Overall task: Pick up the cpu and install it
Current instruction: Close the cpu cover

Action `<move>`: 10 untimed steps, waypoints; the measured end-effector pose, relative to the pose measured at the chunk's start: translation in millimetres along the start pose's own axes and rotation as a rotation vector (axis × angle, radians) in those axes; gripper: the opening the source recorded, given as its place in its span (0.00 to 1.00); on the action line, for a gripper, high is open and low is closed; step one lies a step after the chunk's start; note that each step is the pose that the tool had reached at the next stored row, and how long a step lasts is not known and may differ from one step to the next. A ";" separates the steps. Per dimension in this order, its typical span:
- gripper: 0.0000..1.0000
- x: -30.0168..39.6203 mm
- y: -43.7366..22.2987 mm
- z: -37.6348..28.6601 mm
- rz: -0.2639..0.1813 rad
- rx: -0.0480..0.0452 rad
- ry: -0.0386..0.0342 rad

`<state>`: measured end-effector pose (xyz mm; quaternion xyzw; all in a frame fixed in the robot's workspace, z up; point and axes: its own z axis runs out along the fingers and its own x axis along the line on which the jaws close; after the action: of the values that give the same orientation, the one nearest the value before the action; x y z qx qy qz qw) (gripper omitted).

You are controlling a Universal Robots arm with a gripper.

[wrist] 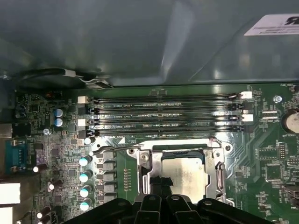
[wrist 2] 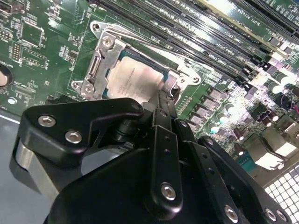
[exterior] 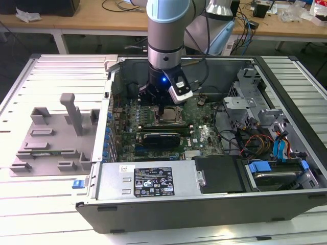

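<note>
The cpu (wrist 2: pixel 134 80) is a small square chip, pale silvery on top; it lies flat in the socket frame (wrist 2: pixel 100 65).

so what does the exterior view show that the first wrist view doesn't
The exterior view adds the arm, the open computer case and the grey tray beside it. The first wrist view adds the memory slots and blue-topped capacitors close up. Both show the cpu lying inside the socket frame, with the gripper at it.
</note>
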<state>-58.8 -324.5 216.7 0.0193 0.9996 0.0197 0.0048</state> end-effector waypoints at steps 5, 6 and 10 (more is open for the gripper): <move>0.11 4.3 -0.4 6.6 0.000 0.0000 0.0000; 0.11 4.3 -0.5 6.6 0.000 0.0001 0.0001; 0.11 5.3 -0.5 7.3 0.000 0.0003 -0.0002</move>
<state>-64.0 -324.5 209.3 0.0194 0.9996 0.0196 0.0049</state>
